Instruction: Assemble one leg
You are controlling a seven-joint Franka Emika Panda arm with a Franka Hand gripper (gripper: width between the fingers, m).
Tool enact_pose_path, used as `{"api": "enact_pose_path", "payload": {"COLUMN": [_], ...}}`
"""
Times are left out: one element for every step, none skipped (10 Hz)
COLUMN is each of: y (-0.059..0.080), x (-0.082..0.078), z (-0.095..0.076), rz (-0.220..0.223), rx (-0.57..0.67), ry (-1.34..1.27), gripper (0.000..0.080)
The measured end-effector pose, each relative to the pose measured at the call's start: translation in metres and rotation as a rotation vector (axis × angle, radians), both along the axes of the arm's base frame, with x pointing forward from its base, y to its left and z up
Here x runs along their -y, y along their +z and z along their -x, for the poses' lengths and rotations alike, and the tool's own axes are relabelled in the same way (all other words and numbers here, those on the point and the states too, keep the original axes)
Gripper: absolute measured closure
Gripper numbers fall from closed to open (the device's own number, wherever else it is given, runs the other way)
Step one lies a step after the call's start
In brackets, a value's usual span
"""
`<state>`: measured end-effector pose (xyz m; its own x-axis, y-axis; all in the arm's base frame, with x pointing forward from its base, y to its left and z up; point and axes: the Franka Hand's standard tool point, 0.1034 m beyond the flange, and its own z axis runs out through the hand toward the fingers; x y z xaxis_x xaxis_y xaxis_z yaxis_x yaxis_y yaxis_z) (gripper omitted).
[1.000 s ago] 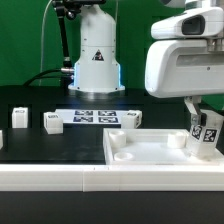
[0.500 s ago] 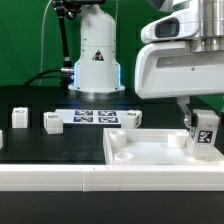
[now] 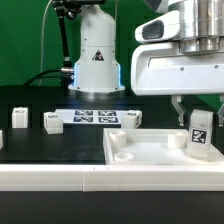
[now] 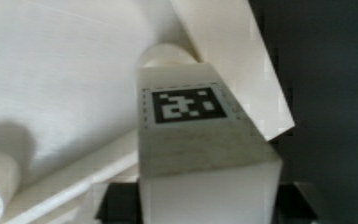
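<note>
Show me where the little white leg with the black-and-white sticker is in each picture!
Exterior view: the leg is upright near the exterior view's right edge, at the right end of the big white tray piece.
Wrist view: the leg fills the middle, close up, with its tag facing the camera.
Shared landmark: the tray piece, right beside the leg in both views.

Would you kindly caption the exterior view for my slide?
Two-finger gripper holds the small white tagged plastic leg at the exterior view's right corner of the large white square tray.
</note>
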<state>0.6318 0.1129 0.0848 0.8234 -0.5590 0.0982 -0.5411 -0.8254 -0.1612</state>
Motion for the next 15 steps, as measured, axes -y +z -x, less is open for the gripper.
{"api": "enact_pose_path", "payload": {"y": [0.0,0.0,0.0,-0.001,-0.001,-0.001,-0.001,-0.001,-0.001,-0.001,-0.002,-0.002,-0.006,-0.007,-0.007], "x": [0.002,0.003,0.004,0.005,0.004,0.005,0.004,0.004,0.007,0.006,0.005,0.005,0.005,0.003,-0.003], "z": [-0.001,0.0,0.0,0.002,0.003,0.003,0.005,0.006,0.005,0.006,0.007,0.006,0.008,0.009,0.01], "rz": [-0.021,-0.036,-0.049,-0.068,-0.079,-0.086,-0.109,-0.131,-0.139,-0.155,-0.155,-0.15,-0.132,-0.128,-0.115], "rx": [0.013,0.013,0.009,0.002,-0.004,-0.007,-0.023,-0.038,-0.046,-0.055,-0.056,-0.053,-0.048,-0.05,-0.052], "ry": [-0.099,-0.179,-0.259,-0.37,-0.459,-0.507,-0.616,-0.708,-0.723,-0.774,-0.771,-0.743,-0.654,-0.632,-0.562], "gripper": [0.0493,0.0493,0.0493,0.0493,0.0493,0.0493,0.0493,0.0492,0.0492,0.0492,0.0492,0.0324,0.0194,0.0194,0.0157]}}
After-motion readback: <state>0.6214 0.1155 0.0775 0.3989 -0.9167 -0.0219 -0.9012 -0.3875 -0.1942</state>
